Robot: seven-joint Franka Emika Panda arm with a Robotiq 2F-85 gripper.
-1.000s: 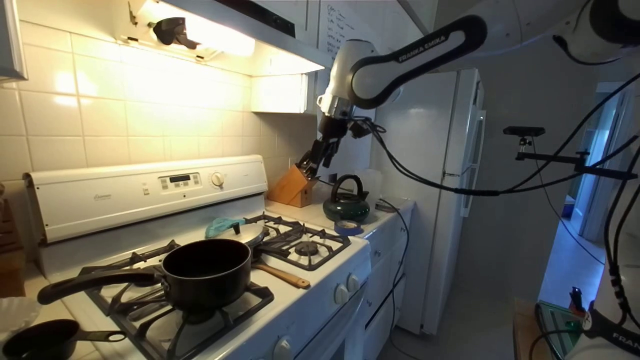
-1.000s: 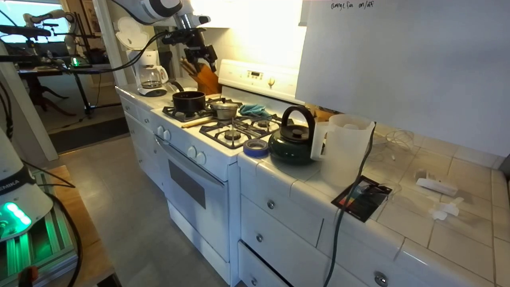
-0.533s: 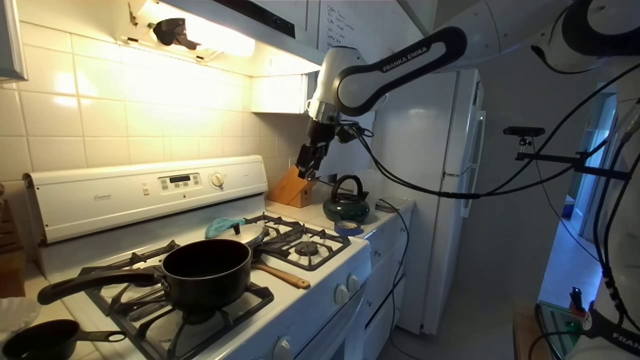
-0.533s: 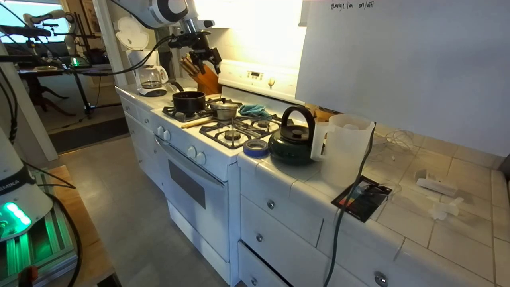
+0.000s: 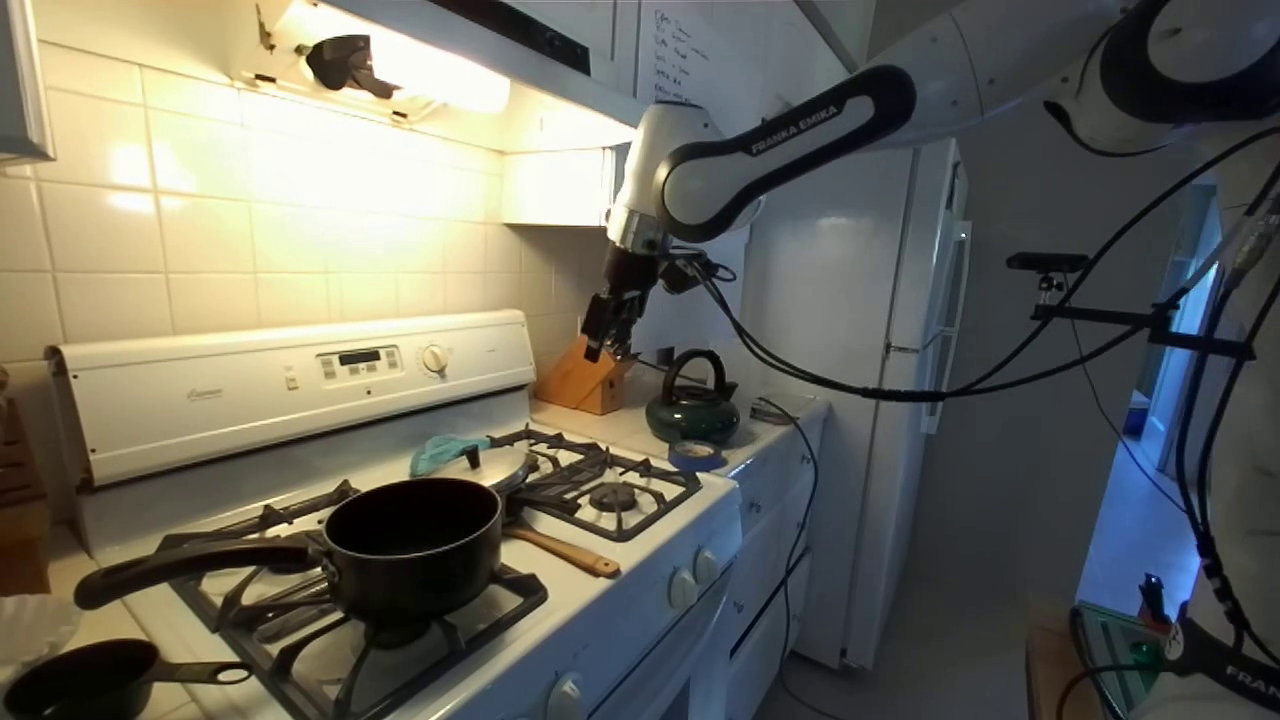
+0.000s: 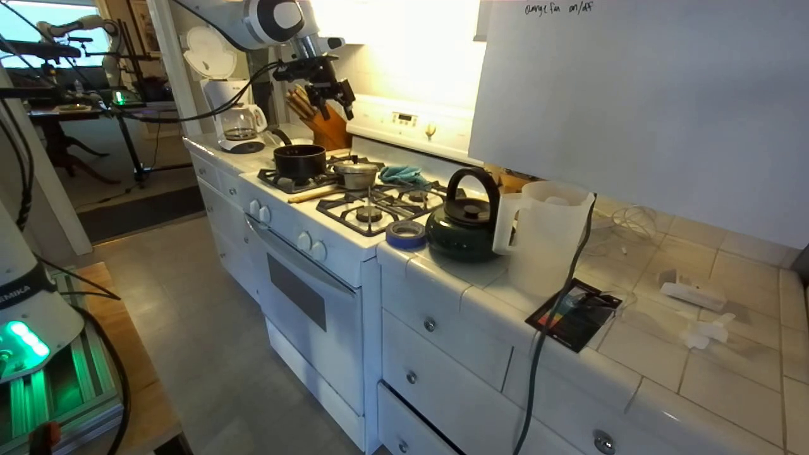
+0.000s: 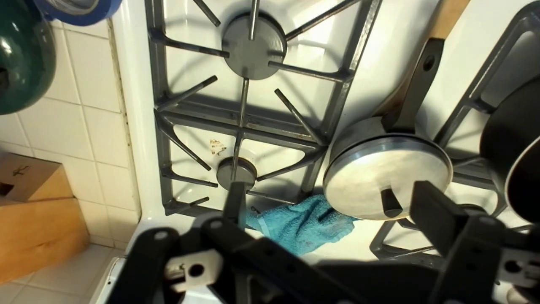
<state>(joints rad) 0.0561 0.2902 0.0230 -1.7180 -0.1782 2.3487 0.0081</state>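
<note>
The fingers [image 7: 441, 217] of the gripper [image 7: 330, 196] are spread wide apart and pointed down, held well above the stove [image 5: 640, 600]. Between them, as seen from the wrist, a teal cloth [image 7: 306, 230] is bunched on the stove's white top. Just beside it a lidded steel pot [image 7: 371, 181] is set, its lid topped by a black knob [image 7: 391, 204] and its black handle [image 7: 417, 84] turned toward the stove's front (whether the cloth is pressed against the pot cannot be told). Along that handle a wooden utensil [image 5: 565, 552] is laid. Farther out, a black saucepan [image 5: 415, 565] is rested to one side of the pot, while on the other side two burners [image 7: 257, 61] are crossed by a dark grate [image 7: 157, 71]. On the tiled counter [image 7: 55, 126] next to the grate, a green kettle [image 6: 464, 237] is placed, with a roll of blue tape [image 6: 406, 237] just beside it and a translucent pitcher [image 6: 547, 253] on its opposite side. Near the wall [image 5: 300, 250] on that same counter, a wooden knife block [image 5: 585, 380] is stood. Past the saucepan, a white coffee maker [image 6: 240, 120] and another knife block [image 6: 332, 131] are shown in an exterior view.
</note>
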